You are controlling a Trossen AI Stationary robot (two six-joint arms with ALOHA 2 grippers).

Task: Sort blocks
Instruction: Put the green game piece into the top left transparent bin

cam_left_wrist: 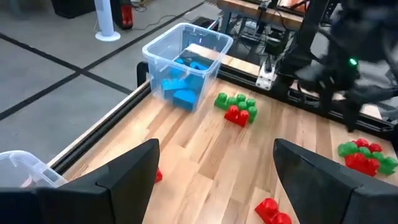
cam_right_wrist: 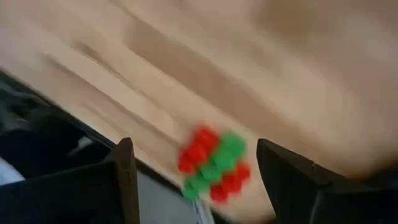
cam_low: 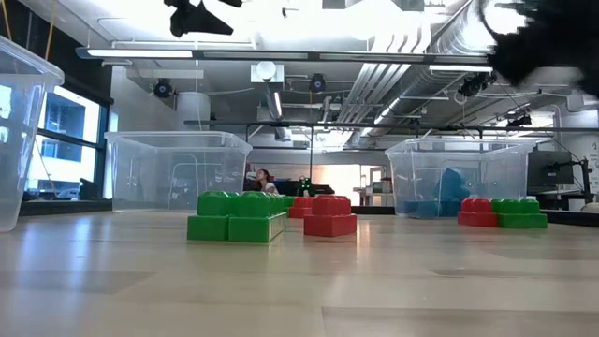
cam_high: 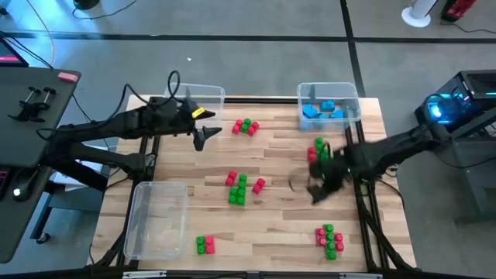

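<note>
Red and green block clusters lie on the wooden table: one far of centre (cam_high: 246,126), one in the middle (cam_high: 240,186), one near the front (cam_high: 204,245), one at the near right (cam_high: 330,240), one beside the right arm (cam_high: 318,149). Blue blocks (cam_high: 323,109) sit in the far right bin. My left gripper (cam_high: 203,142) hovers open above the table left of the far cluster; its wrist view (cam_left_wrist: 214,155) shows bare wood between the fingers. My right gripper (cam_high: 316,190), blurred, hangs open right of the middle cluster; a red and green cluster (cam_right_wrist: 214,165) lies beyond its fingers.
Three clear bins stand on the table: far left (cam_high: 208,94), near left (cam_high: 147,232), far right (cam_high: 350,94). Bare wood lies between the clusters. The table frame's rails run along the left and right edges. A dark side table (cam_high: 31,101) stands to the left.
</note>
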